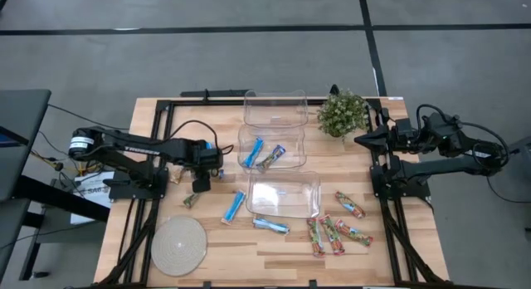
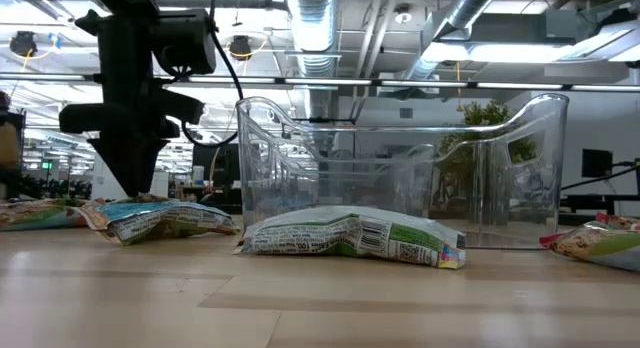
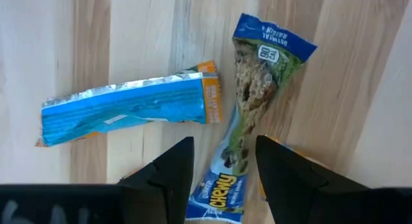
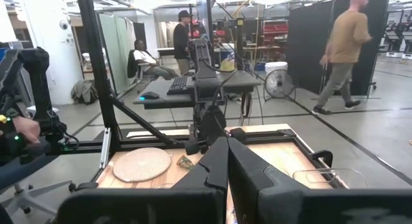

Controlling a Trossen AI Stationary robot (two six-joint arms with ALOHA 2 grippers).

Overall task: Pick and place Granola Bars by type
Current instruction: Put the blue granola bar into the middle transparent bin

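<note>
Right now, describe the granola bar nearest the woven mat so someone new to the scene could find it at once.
Start at the round woven mat near the table's front-left corner and look just past its far edge, under the open left gripper. The granola bar there lies alone on bare wood. It is green with tan-brown, unlike the bright blue bar to its right.
</note>
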